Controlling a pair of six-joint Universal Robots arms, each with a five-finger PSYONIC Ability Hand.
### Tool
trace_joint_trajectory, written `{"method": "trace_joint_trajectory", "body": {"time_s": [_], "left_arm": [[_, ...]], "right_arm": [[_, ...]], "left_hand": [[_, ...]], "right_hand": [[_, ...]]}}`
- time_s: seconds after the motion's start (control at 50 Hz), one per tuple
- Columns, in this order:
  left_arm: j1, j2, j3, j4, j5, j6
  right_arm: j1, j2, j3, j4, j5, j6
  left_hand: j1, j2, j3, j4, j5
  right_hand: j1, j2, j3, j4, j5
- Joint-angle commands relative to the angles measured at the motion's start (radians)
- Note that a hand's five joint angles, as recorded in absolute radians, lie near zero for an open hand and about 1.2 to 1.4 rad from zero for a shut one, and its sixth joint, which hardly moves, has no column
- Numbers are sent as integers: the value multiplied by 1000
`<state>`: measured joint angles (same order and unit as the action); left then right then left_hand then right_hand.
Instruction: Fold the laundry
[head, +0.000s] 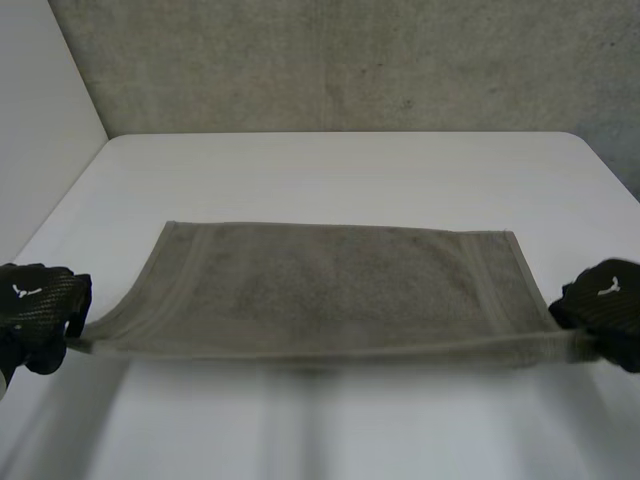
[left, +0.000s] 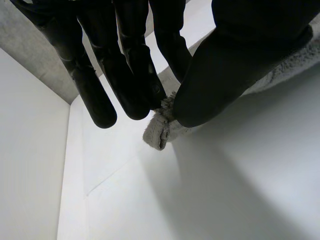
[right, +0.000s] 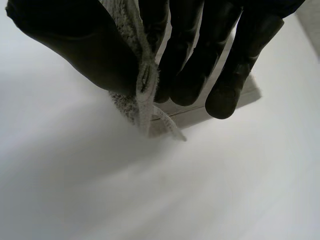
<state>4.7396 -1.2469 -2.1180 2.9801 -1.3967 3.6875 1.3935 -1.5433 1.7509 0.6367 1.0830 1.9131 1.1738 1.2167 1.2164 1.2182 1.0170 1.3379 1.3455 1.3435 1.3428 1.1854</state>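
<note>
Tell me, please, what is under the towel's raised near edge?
Bare white table shows under the raised edge; the rest of the towel lies flat, hiding anything beneath.

Black left robot hand (head: 40, 305), black right robot hand (head: 606, 302), white marks (head: 22, 291)

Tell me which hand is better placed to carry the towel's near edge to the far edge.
Neither alone: the left hand pinches the towel at its near left corner, the right hand at its near right corner, the near edge raised taut between them. Both should probably move together.
</note>
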Motion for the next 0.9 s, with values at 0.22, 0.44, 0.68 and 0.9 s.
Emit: {"method": "trace_joint_trajectory", "body": {"time_s": [0.22, 0.44, 0.68, 0.9], "left_arm": [[-144, -559, 322, 315, -19, -92], [-173, -948, 731, 318, -54, -141], [-211, -1174, 1070, 319, -67, -141], [-243, -1275, 1208, 323, -68, -135]], "right_arm": [[171, 386, -425, -98, 112, 262], [292, 655, -704, -298, 230, 386], [340, 824, -889, -316, 356, 391], [349, 885, -950, -316, 406, 388]], "left_hand": [[222, 180, 180, 178, 205], [222, 180, 180, 178, 205], [222, 180, 180, 178, 205], [222, 180, 180, 178, 205]], "right_hand": [[58, 51, 53, 53, 36], [58, 51, 53, 53, 36], [58, 51, 53, 53, 36], [58, 51, 53, 53, 36]]}}
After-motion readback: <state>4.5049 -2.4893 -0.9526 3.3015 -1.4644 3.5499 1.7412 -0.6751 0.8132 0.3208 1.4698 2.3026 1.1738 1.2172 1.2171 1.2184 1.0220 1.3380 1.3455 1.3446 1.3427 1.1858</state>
